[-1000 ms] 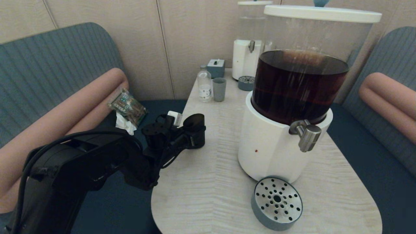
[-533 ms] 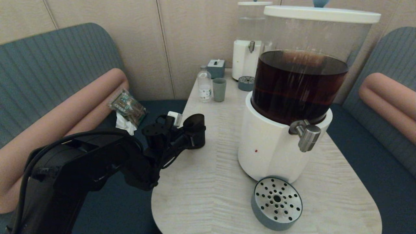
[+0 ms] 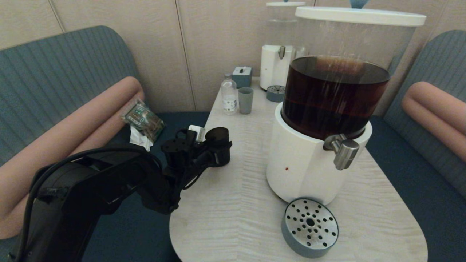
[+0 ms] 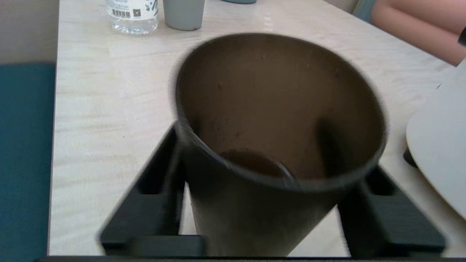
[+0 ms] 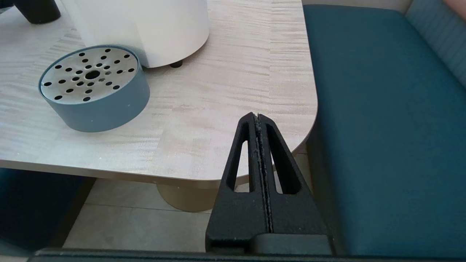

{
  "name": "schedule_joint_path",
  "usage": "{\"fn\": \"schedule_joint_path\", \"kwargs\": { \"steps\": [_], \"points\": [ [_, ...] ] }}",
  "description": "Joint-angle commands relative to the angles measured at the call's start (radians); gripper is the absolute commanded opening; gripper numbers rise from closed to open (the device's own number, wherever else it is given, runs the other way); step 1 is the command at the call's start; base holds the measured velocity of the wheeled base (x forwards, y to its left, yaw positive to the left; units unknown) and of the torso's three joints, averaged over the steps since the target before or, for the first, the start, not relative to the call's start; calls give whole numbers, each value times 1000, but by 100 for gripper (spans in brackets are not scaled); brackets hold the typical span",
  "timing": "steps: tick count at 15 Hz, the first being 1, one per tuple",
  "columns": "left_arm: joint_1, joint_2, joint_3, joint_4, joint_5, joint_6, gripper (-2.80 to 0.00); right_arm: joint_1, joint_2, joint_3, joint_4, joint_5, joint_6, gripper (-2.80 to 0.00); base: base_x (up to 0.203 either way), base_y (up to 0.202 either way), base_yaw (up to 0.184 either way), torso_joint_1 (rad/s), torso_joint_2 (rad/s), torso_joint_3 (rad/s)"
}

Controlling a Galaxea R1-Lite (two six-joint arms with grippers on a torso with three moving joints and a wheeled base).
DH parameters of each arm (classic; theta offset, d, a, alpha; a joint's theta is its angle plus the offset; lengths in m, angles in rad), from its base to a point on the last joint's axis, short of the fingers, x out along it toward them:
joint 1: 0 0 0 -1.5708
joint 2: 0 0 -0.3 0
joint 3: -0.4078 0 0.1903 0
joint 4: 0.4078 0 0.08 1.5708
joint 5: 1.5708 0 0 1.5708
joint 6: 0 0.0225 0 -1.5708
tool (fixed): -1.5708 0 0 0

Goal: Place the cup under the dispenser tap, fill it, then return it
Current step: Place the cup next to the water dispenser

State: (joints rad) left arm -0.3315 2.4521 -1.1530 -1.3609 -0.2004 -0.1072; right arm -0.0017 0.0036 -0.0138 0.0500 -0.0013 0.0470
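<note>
Left gripper (image 4: 269,218) astride matte tapered cup (image 4: 280,120)

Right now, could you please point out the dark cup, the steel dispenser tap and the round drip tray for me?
cup (image 4: 276,109): left wrist view, on its inner wall.
dispenser tap (image 3: 344,154): head view, on the steel spout's side.
drip tray (image 3: 310,222): head view, on its perforated metal top.

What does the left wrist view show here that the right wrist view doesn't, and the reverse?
Left wrist only: the cup's inside with dark liquid at the bottom, the left end effector's fingers flanking it, a bottle and a grey tumbler. Right wrist only: the right end effector, shut, off the table's corner, the drip tray and blue seat. Both: the table and the dispenser's white base.
</note>
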Motion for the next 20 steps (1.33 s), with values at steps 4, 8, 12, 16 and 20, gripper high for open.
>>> {"fn": "schedule_joint_path", "kwargs": {
  "steps": [4,8,12,16,20],
  "points": [
    [-3,-8,24,-13,-4,7,0,0,1,0,1,0,1,-280,0,0,0,0,0,0],
    [-3,-69,85,-21,-4,13,0,0,1,0,1,0,1,-280,0,0,0,0,0,0],
    [-3,-163,198,-33,-4,14,0,0,1,0,1,0,1,-280,0,0,0,0,0,0],
    [-7,-288,329,-39,-4,17,0,0,1,0,1,0,1,-280,0,0,0,0,0,0],
    [-12,-461,503,-40,-4,20,0,0,1,0,1,0,0,-280,0,0,0,0,0,0]
  ]
}}
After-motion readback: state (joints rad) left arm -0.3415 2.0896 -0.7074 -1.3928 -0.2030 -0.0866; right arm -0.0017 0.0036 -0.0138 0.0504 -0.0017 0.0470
